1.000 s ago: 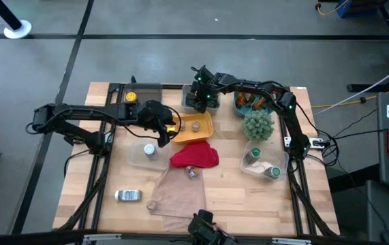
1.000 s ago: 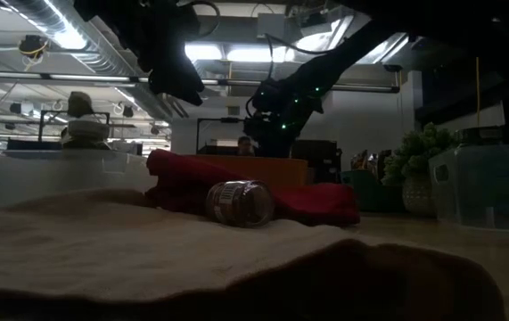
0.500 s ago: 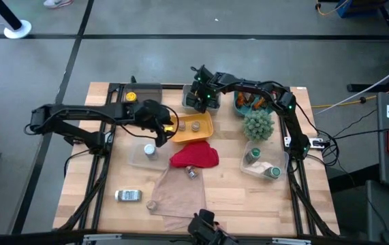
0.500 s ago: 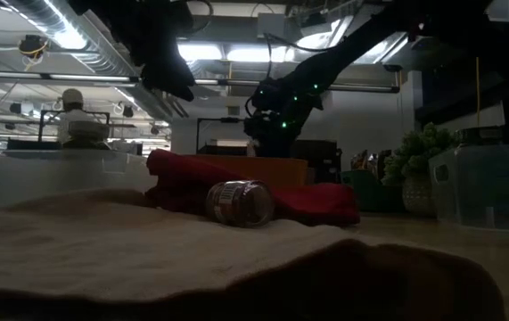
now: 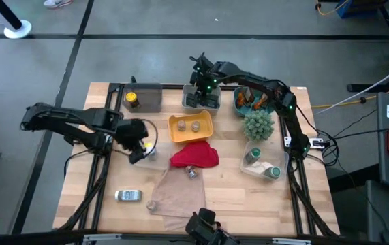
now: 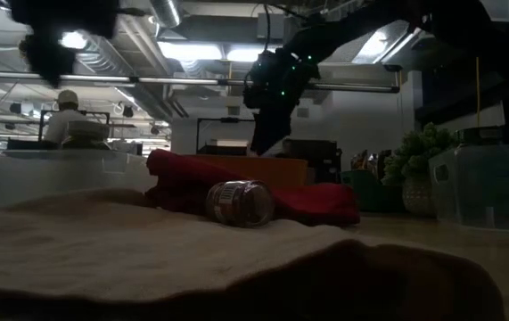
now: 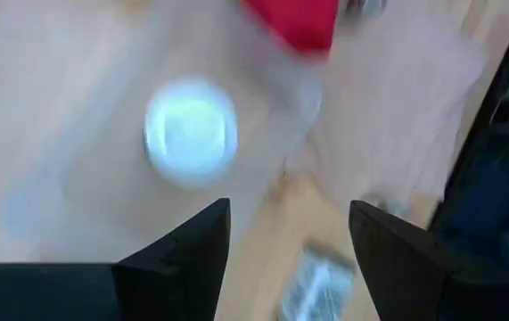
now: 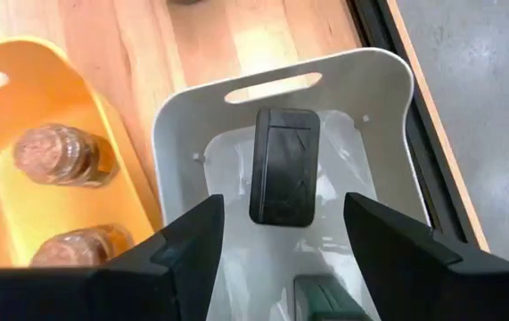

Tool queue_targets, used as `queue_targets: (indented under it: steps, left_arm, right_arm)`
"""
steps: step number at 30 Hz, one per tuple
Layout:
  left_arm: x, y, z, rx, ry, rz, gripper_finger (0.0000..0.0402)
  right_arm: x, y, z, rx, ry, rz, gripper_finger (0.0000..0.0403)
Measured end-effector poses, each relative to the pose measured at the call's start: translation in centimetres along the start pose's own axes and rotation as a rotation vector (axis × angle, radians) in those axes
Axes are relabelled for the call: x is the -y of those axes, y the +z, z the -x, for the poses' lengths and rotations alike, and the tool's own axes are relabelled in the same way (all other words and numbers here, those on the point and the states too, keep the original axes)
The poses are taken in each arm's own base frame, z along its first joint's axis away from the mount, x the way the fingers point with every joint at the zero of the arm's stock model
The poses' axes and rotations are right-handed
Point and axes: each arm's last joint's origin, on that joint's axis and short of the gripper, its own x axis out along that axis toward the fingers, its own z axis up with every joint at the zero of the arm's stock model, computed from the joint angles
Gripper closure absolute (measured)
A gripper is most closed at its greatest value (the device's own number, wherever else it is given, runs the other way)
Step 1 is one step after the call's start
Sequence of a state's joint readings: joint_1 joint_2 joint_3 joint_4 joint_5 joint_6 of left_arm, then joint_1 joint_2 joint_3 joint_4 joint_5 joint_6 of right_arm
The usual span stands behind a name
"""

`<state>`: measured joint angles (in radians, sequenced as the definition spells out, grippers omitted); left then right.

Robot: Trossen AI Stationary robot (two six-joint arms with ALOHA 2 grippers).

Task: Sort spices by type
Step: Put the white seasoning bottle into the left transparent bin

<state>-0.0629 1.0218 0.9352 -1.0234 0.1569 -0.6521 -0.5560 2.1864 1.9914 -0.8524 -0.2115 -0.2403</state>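
Right claw [image 8: 276,259] hangs released over my white tray [image 8: 388,80], a dark tin [image 8: 285,165] lying inside; left claw [image 7: 285,259] gapes above a silver-capped jar [image 7: 191,132]

Left end effector [image 5: 134,138] apparently withdrew from yellow tray [image 5: 190,126].

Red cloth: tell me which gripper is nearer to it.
Left. The left gripper hangs just beside the red cloth, over a clear tray; the right gripper is farther off, above the white bin.
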Motion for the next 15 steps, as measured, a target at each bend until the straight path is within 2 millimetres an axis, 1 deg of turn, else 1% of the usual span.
queue_targets:
  steps: [4,9,12,15]
  left_arm:
    - [0.6,-2.1,0.2,-0.113,0.038,0.070,0.0189]
    - [1.7,-4.1,-0.4,-0.185,0.038,0.016,0.0189]
    - [2.4,-5.5,-1.0,-0.229,0.037,-0.027,0.0189]
    - [3.0,-7.0,-1.3,-0.274,0.042,-0.062,0.0189]
  right_arm:
    - [-0.2,0.5,1.3,-0.019,0.003,-0.004,0.0171]
    - [-0.6,0.6,2.5,-0.067,0.054,-0.017,0.0171]
    - [-1.2,0.2,2.9,-0.121,0.109,-0.030,0.0171]
    - [-2.3,0.0,2.9,-0.163,0.148,-0.041,0.0171]
